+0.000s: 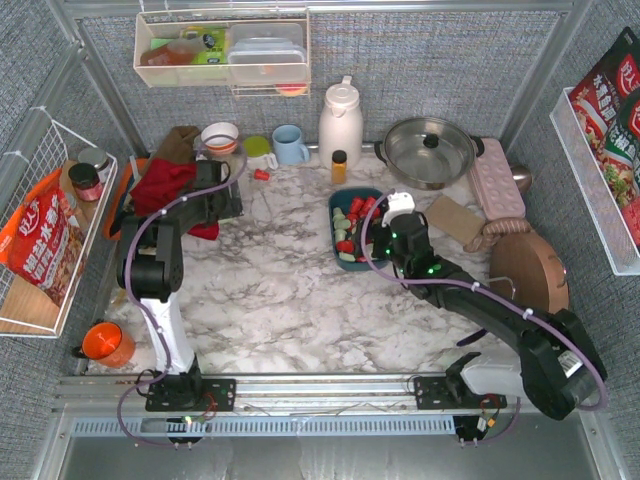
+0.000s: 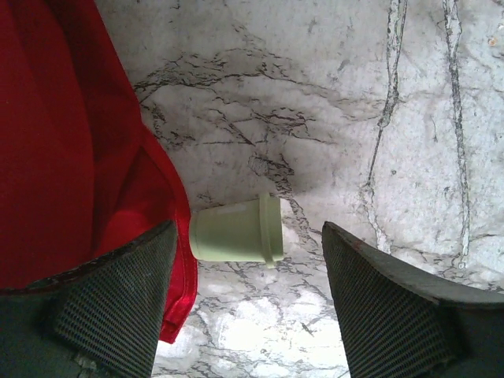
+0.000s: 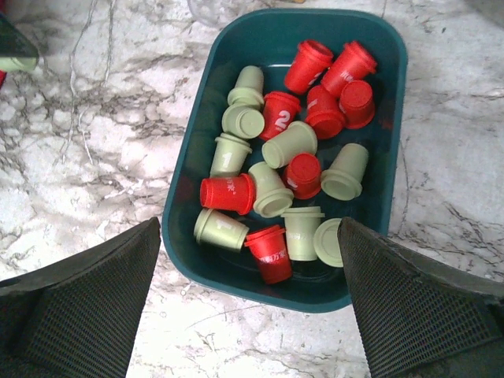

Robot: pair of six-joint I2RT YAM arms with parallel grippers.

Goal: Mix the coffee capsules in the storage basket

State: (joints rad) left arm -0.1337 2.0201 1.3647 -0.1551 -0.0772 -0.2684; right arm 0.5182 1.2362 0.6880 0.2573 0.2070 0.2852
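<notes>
I am holding my left claw spread wide, one green cup lying between its fingers, beside a red cloth. I am hanging my right claw spread too, the basket sitting just ahead, red and green cups lying inside.

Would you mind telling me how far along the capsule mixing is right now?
Done: red and pale green coffee capsules lie jumbled in the storage basket. In hand: the open right gripper hovers above them, holding nothing; the open left gripper is poised over a stray green capsule lying on the marble table beside a red cloth. Left: probably getting that capsule into the basket.
</notes>
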